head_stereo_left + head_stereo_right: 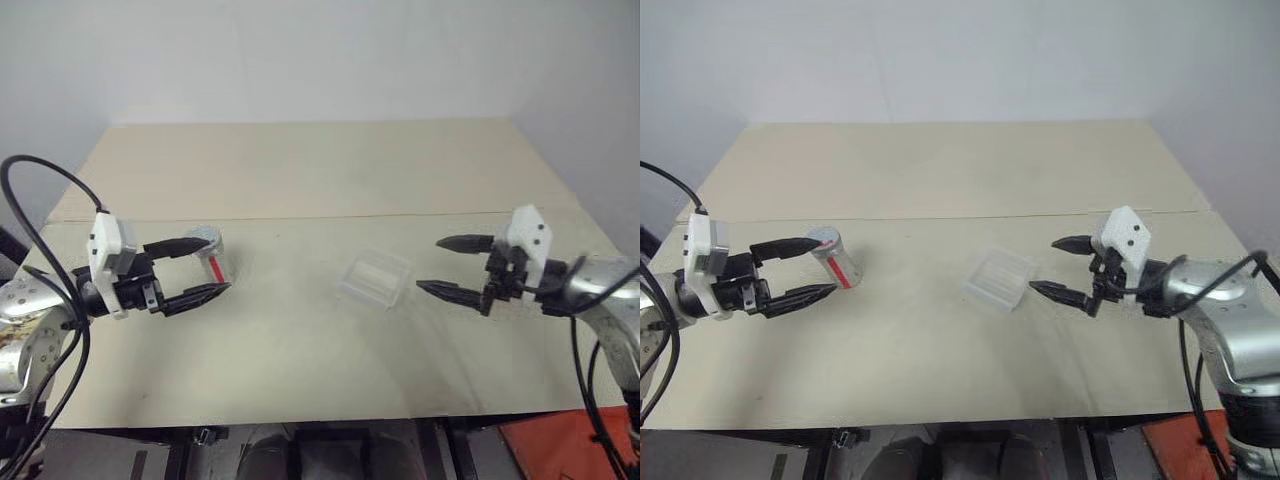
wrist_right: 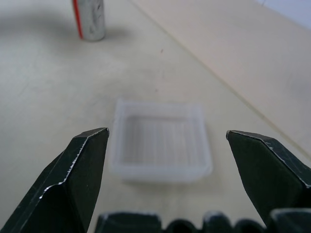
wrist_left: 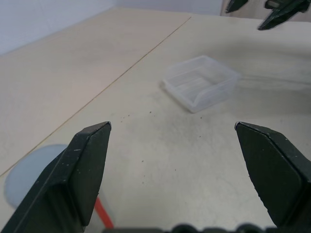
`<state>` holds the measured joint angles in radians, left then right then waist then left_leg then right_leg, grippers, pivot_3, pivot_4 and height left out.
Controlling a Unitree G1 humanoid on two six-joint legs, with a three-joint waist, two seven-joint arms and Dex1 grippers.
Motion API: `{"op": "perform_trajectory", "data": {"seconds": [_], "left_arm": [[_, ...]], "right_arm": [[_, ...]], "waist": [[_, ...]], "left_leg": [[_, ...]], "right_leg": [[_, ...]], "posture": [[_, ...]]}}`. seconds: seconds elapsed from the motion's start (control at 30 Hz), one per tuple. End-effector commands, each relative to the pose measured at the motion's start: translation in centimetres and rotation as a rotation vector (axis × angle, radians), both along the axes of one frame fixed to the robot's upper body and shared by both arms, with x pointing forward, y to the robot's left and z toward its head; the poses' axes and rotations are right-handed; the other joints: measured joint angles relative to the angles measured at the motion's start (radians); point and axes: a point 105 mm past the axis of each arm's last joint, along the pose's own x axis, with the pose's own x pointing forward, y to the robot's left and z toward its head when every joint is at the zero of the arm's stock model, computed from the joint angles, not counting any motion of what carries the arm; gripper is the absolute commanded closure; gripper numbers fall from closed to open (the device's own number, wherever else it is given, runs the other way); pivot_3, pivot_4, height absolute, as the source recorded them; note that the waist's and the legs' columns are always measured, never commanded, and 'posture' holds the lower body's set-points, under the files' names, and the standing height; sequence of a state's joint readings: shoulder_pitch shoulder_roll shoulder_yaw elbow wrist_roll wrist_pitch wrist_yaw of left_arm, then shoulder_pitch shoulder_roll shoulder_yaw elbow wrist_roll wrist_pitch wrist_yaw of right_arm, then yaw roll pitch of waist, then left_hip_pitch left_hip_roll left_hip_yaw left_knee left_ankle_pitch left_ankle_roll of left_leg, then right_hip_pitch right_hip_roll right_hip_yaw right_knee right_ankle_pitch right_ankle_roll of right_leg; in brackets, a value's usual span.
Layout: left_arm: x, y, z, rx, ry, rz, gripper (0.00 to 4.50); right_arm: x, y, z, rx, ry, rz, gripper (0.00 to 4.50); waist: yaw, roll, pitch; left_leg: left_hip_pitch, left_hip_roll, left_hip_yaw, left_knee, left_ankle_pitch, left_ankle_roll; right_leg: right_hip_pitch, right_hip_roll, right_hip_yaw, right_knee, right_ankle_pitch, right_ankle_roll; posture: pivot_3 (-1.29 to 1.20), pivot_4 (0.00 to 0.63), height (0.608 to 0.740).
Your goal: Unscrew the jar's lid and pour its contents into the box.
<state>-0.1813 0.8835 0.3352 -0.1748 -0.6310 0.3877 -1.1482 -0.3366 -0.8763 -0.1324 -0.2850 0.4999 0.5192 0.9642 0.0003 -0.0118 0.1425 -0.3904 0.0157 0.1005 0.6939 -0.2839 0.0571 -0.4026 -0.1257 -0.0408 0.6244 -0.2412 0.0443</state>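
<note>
So far nothing of the task looks done: the jar stands upright on the table with its grey lid on top, toward the table's left edge and roughly midway between the front and back edges. The clear box sits empty near the middle of the table, well apart from the jar. Unscrewing, lifting and pouring all remain, as I judge it.

The left gripper hangs with its two black fingers spread wide, beside the jar rather than around it, gripping nothing; whether a fingertip touches the jar I cannot tell. The right gripper is likewise spread wide and empty, just beside the box's right side and pointing at it.

Around them the tabletop is bare. A seam runs across it from left to right behind both things, and the whole back half up to the wall is free. The strip between jar and box is free as well, giving a plain path for carrying the jar over. The front edge lies fairly near both grippers, so there is less room to draw back that way.
</note>
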Motion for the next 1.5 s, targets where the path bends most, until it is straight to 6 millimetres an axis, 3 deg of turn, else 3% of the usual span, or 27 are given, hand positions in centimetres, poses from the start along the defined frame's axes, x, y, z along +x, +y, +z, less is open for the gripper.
{"op": "perform_trajectory", "data": {"seconds": [0.03,0.27,0.4,0.53,0.77,0.93,1.07,1.5], "left_arm": [[-0.1,0.5,1.3,0.039,-0.068,0.023,0.06],[-1.0,-0.2,1.2,0.032,-0.08,0.035,0.06],[-1.6,0.1,1.3,0.013,-0.085,0.071,0.06],[-2.0,0.1,1.4,-0.018,-0.122,0.131,0.06],[-2.0,-0.8,-0.3,-0.144,-0.127,0.442,0.06],[-1.4,-0.2,-1.6,-0.241,-0.127,0.717,0.06],[-0.7,-0.6,-4.1,-0.236,-0.098,0.849,0.06],[3.1,-2.7,-6.7,-0.27,-0.12,0.966,0.06]], "right_arm": [[0.1,-0.6,0.7,-0.023,-0.057,0.005,0.0],[0.5,-2.2,1.0,-0.01,-0.046,0.02,0.0],[0.9,-2.5,0.4,-0.041,-0.022,0.028,0.0],[1.1,-2.5,1.2,-0.02,-0.028,0.064,0.0],[2.1,-2.4,1.3,-0.07,-0.042,0.078,0.0],[2.9,-2.2,1.6,-0.076,-0.062,0.083,0.0],[3.2,-1.9,1.7,-0.088,-0.084,0.097,0.0],[2.7,-1.6,3.0,-0.071,-0.135,0.107,0.0]], "waist": [[0.004,0.0,0.0],[0.006,0.0,0.0],[0.004,0.0,0.0],[-0.001,0.0,0.0],[0.0,0.0,0.0],[0.005,0.0,0.0],[0.01,0.0,0.0],[0.012,0.0,0.0]], "left_leg": [[0.0,0.0,0.0,0.0,0.0,0.0],[0.0,0.0,0.0,0.0,0.0,0.0],[0.0,0.001,0.0,0.0,0.0,0.0],[0.001,0.001,0.001,0.0,0.0,0.0],[0.001,0.001,-0.001,0.0,0.0,0.0],[0.003,0.0,-0.001,0.0,0.0,0.0],[0.005,0.0,-0.001,-0.001,0.0,0.0],[0.005,0.0,-0.004,-0.001,-0.001,0.001]], "right_leg": [[0.0,0.0,0.0,0.0,0.0,0.0],[0.0,0.0,0.0,0.0,0.0,0.0],[0.0,0.0,0.0,0.0,0.0,0.0],[0.0,0.0,0.001,0.0,0.0,0.0],[0.001,-0.001,0.001,0.0,0.0,0.0],[0.004,-0.003,0.001,-0.001,0.0,0.0],[0.006,-0.003,0.0,-0.002,0.0,-0.001],[0.01,-0.003,-0.003,-0.01,0.002,-0.001]], "posture": [[0.0,0.15,0.74],[0.0,0.15,0.74],[0.0,0.15,0.74],[0.0,0.15,0.74],[0.0,0.15,0.74],[0.0,0.15,0.74],[0.0,0.15,0.74],[0.0,0.15,0.74]]}}
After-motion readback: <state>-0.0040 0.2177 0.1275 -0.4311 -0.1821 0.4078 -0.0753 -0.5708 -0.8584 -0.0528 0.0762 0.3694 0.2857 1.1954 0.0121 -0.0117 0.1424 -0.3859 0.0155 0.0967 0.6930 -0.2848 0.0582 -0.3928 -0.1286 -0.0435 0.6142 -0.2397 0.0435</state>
